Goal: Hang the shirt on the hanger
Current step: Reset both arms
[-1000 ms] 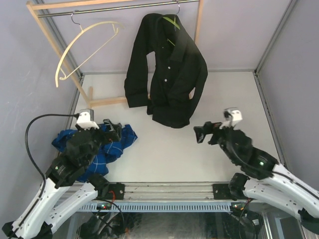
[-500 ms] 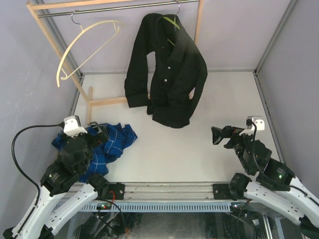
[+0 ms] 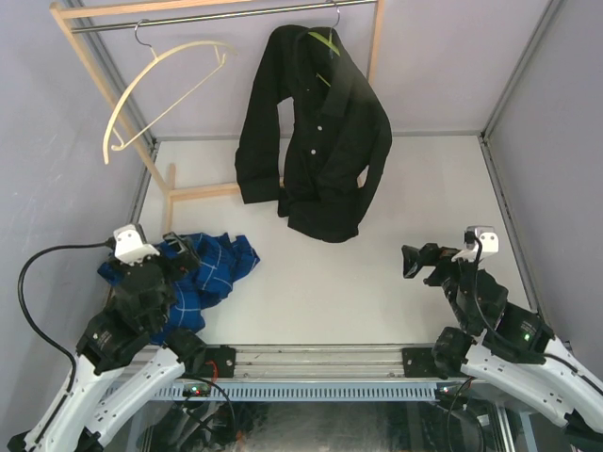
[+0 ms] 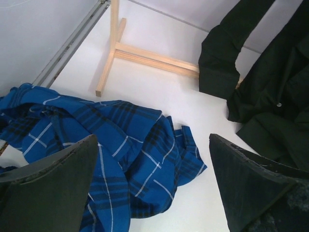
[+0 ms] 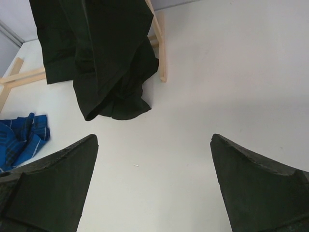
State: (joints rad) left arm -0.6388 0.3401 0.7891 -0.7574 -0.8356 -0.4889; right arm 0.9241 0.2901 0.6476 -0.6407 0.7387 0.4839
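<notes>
**The shirt (image 3: 316, 132) is up on the rail, up-frame of two empty pincers**

The shirt, black with small white buttons, is draped over the lime-green hanger (image 3: 325, 42), which hooks onto the rail (image 3: 217, 19) at the top centre of the overhead view. Its long axis runs straight down the frame, from the collar at the rail to the crumpled hem low by the table (image 3: 358, 282). Whether the hem touches the table I cannot tell.

Both pincers sit low in the frame, well apart from the garment. The left pincer (image 3: 181, 256) is at lower left, over the blue plaid shirt (image 3: 212, 273). Its wrist view shows the jaws spread wide with nothing between them, and the black cloth at the upper right of that view. The right pincer (image 3: 415, 262) is at lower right over bare table, also spread wide and empty. Its wrist view shows the shirt at upper left.

The garment therefore lies up and inward from each pincer. The right pincer looks somewhat nearer to the hem, and nothing lies between the two. Going by how the shirt hangs, the task looks done. If the drape needs tidying, the right arm seems better placed, reaching up-frame and to the left.
</notes>
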